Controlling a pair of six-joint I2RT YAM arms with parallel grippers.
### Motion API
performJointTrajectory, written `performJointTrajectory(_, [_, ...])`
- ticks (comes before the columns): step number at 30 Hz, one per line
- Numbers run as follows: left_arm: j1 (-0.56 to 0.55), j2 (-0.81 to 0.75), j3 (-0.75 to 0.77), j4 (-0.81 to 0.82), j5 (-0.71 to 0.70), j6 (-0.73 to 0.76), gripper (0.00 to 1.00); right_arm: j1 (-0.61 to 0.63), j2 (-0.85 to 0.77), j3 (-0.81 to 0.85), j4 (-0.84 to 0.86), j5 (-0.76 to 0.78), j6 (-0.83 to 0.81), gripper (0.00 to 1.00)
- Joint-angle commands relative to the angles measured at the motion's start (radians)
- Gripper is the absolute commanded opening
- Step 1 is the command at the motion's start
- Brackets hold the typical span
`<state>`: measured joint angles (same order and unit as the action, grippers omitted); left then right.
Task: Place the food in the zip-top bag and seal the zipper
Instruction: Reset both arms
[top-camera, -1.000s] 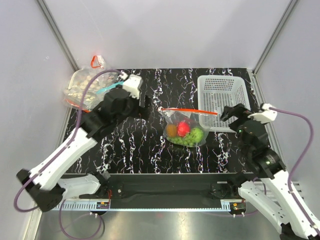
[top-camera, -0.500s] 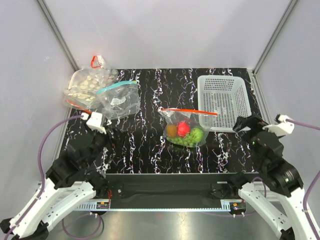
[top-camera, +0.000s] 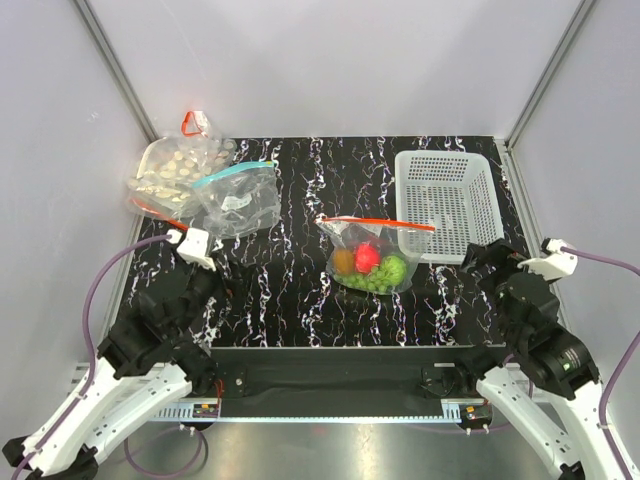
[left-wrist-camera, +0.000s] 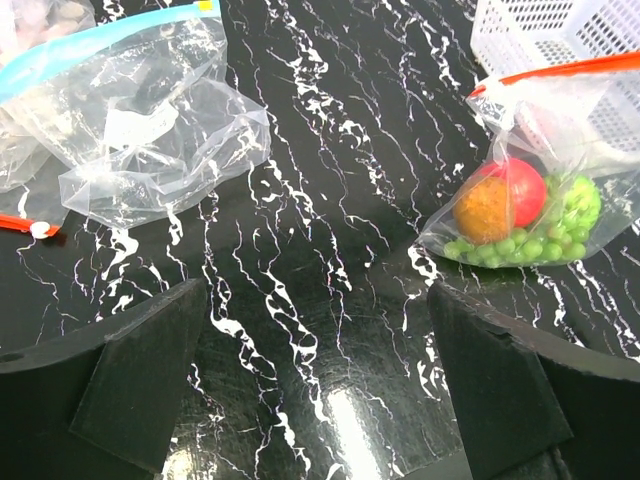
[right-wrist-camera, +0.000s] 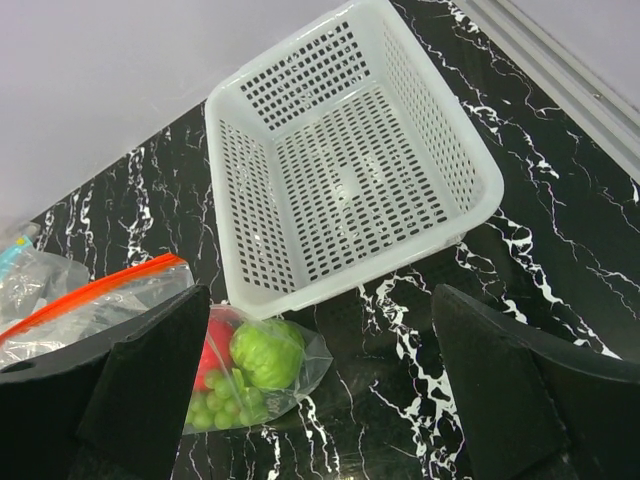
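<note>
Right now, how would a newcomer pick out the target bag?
On the table, find the white perforated basket at far right. The zip-top bag lies left of it. Unlike the teal-zipped bag and the bag of pale pieces at far left, it holds red, orange and green food under a red-orange zipper.

The worktop (top-camera: 300, 300) is black, veined white like marble. The zip-top bag (top-camera: 345, 238) is clear, its zipper (top-camera: 378, 221) red-orange. Inside show a red fruit (top-camera: 367, 256), a brown-orange ball (top-camera: 343, 261), green grapes (top-camera: 372, 283) and a green piece (top-camera: 393, 268). The basket (top-camera: 445, 205) is white. Another clear bag (top-camera: 240, 205) has a teal strip (top-camera: 235, 172).
</note>
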<state>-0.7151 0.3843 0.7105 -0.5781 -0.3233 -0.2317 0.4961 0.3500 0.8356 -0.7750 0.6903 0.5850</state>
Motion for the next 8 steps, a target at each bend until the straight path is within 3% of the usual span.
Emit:
performJointTrajectory(1, [0.002,0.025,0.026,0.058,-0.008,0.031,0.99,-0.002,0.04,0.014,0.016,0.017,0.019,1.0])
performJointTrajectory(8, [0.0,0.053,0.032,0.043,-0.005,0.026,0.99,-0.002,0.043,0.002,0.029,0.018,0.03,1.0])
